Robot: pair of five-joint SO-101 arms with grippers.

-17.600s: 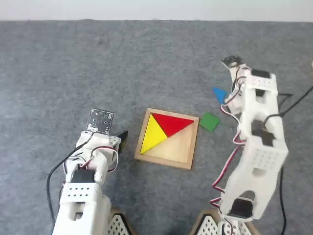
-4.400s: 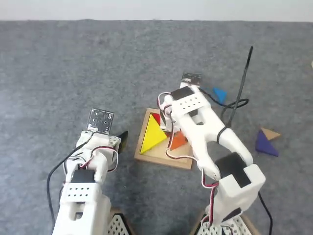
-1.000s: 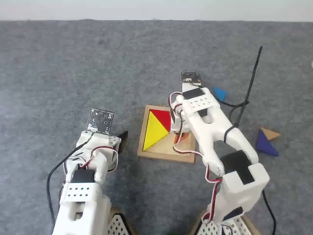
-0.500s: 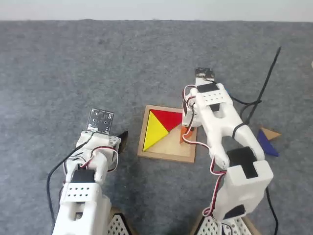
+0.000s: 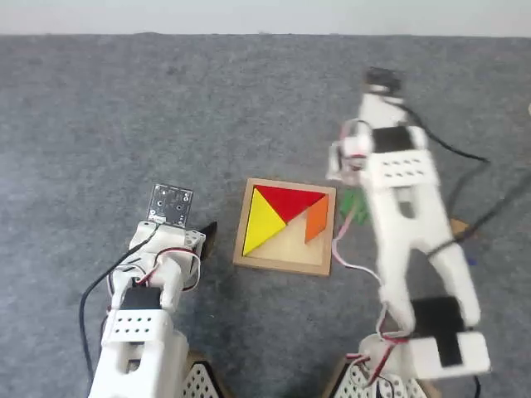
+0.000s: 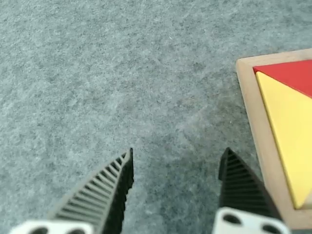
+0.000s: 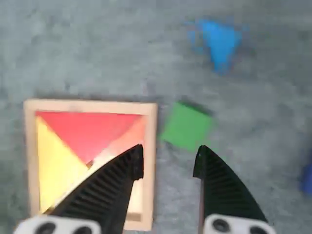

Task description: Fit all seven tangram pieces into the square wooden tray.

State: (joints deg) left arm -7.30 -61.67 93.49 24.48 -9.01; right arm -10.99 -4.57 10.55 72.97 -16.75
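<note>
**Three pieces seated in the tray, both grippers empty**

At the centre of the high view: a square wooden tray (image 5: 282, 266) lying flat on a grey felt-like table covering (image 5: 108, 99). Inside the tray, three pieces lying flat:
- a large red triangle (image 5: 290, 201) along the upper edge
- a large yellow triangle (image 5: 260, 224) along the left edge, touching the red one
- an orange parallelogram (image 5: 316, 221) against the right edge, touching the red triangle

Bare wood left across the lower part of the tray.

Just right of the tray's upper right corner: a small green square piece (image 7: 186, 126), outside the tray and partly hidden by the right arm in the high view. Farther out on the covering, past the green square: a small blue triangle (image 7: 219, 39), well apart from the tray.

At the lower left of the high view, just left of the tray: the left gripper (image 6: 178, 153), fingers spread wide over bare covering and holding nothing.

At the right of the high view: the right gripper (image 7: 169, 155), fingers parted with nothing between them, over the tray's right rim and close to the green square.
</note>
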